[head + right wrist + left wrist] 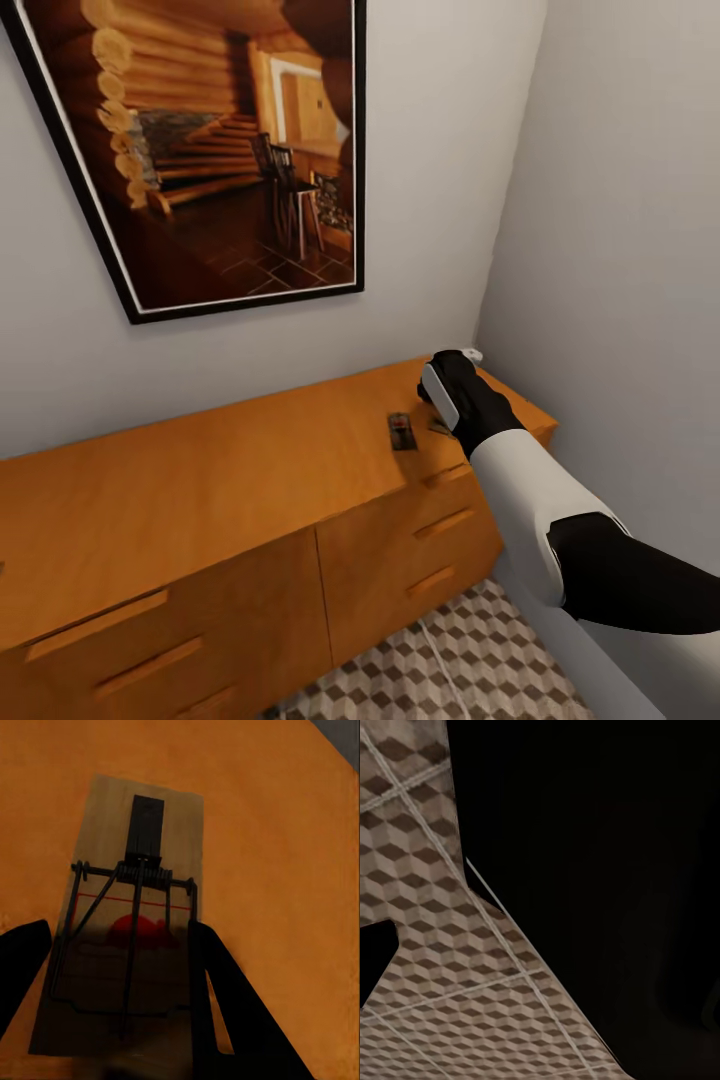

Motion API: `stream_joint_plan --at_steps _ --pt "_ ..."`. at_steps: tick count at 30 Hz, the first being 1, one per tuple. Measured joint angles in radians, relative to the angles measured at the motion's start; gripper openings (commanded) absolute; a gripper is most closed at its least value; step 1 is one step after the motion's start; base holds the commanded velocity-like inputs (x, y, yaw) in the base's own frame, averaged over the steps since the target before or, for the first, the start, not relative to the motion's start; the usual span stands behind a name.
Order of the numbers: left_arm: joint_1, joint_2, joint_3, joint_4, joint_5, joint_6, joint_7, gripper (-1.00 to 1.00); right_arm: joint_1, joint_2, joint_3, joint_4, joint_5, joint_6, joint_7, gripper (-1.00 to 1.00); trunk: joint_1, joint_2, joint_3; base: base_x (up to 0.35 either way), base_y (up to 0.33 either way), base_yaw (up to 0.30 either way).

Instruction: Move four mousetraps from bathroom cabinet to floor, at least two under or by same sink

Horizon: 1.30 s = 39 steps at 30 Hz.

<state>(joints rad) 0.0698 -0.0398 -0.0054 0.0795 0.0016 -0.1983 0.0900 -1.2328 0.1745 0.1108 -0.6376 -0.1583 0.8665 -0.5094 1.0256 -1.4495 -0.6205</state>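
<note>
Right wrist view: open right hand [120,967] straddles a mousetrap [127,907] lying flat on the cabinet [262,870].

We see soft, even light in the head view; both wrist views are dimmer, blurry and heavily shadowed.

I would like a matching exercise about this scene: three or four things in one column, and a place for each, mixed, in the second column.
Things:
1. mousetrap
2. picture
3. right claw
4. floor

Places:
A. on the wall
B. over the mousetrap, fingers either side of it
C. below the cabinet front
D. flat on the cabinet top

Pairs: 1-D, 2-A, 3-B, 4-C
</note>
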Motion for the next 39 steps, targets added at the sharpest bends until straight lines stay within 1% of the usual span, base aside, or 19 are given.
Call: stream_joint_plan --at_steps 20,39 --pt "0.005 -0.001 0.000 0.000 0.000 0.000 0.000 1.00 0.000 0.000 0.001 0.004 0.000 -0.002 0.000 -1.00 0.000 0.000 0.000 -0.334 -0.065 0.000" --pt "0.006 -0.001 0.000 0.000 0.000 0.000 -0.001 1.00 0.000 0.000 0.001 0.009 -0.001 -0.003 0.001 -1.00 0.000 0.000 0.000 -0.336 -0.108 0.000"
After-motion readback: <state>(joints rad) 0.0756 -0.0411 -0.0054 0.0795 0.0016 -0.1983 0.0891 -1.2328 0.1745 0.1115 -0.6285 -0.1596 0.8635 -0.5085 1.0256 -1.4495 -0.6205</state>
